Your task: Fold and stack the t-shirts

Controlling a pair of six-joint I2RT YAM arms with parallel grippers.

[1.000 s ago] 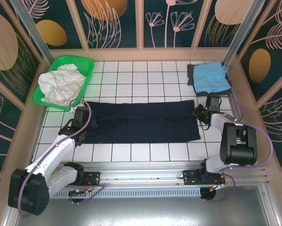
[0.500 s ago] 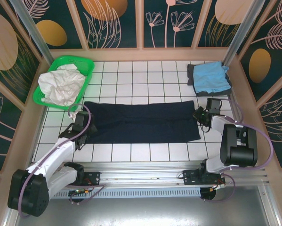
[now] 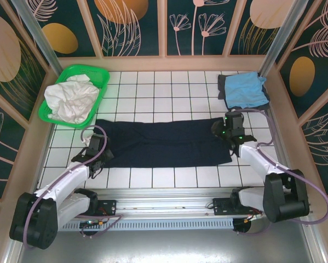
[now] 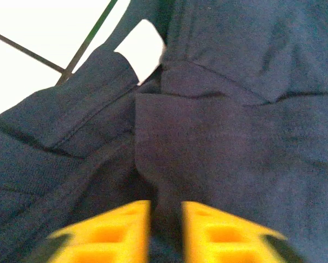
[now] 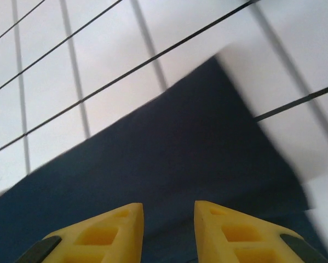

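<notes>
The navy t-shirt (image 3: 164, 143) is laid flat as a long folded band across the centre of the tiled counter (image 3: 169, 93), running from 9 o'clock to 3 o'clock. The left gripper (image 4: 166, 213) is positioned low over the band's 9 o'clock end, at a sleeve fold. Its jaws are spread by a narrow gap, with dark cloth seen beneath. The right gripper (image 5: 169, 213) is held over the 3 o'clock end, near a corner. Its jaws are spread and nothing is pinched. The light blue t-shirt (image 3: 245, 90) is stacked on the dark grey t-shirt (image 3: 222, 90) at 1 o'clock. A green basket (image 3: 97, 79) containing white cloth (image 3: 70, 101) is located at 10 o'clock.
</notes>
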